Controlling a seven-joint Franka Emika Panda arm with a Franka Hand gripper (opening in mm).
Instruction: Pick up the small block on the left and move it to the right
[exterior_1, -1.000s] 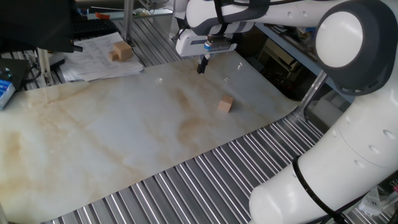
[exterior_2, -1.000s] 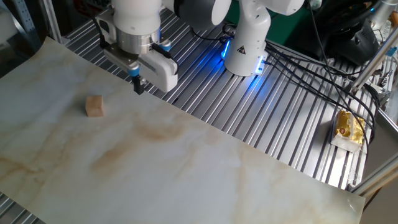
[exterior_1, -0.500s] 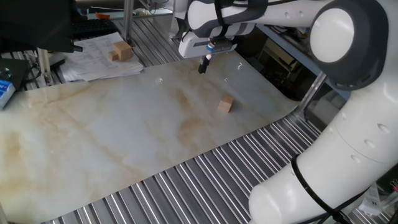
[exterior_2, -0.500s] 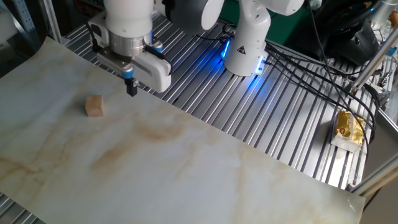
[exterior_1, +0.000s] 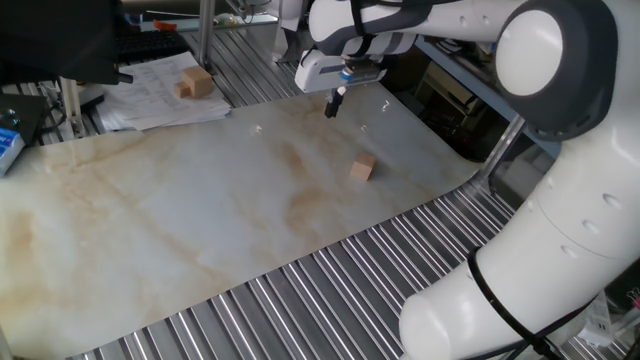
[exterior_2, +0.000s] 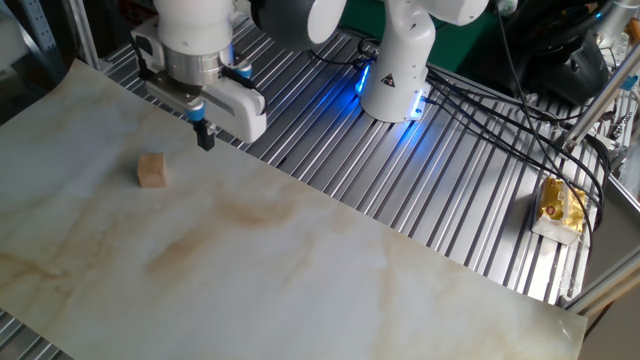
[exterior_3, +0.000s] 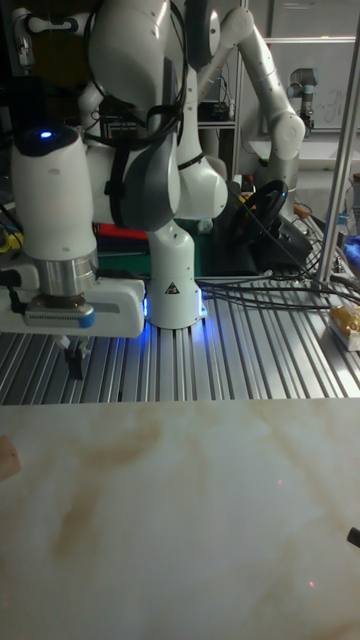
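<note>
1. Across the ribbed metal table (exterior_2: 440, 190) lies a broad marble-patterned white sheet (exterior_1: 200, 210), stained here and there with brownish streaks.
2. Over the sheet's far edge reaches the white Franka arm (exterior_1: 560, 120); its base (exterior_2: 395, 70), lit blue, stands on the ribs at about 1 o'clock from the sheet's middle in the other fixed view.
3. At the arm's end, the dark two-finger gripper (exterior_2: 204, 134) points straight down and hangs above the sheet's edge, touching nothing. Its fingers look drawn close together with nothing between them.
4. On a pile of printed papers (exterior_1: 160, 95) at 11 o'clock in one fixed view sits a chunky tan wooden block (exterior_1: 196, 82).
5. Resting on the sheet is the small light-tan wooden cube (exterior_2: 152, 171), at roughly 8 o'clock from the gripper in the other fixed view, near it but apart. In the tall fixed view only a sliver of it shows at the left border (exterior_3: 6, 461).
</note>
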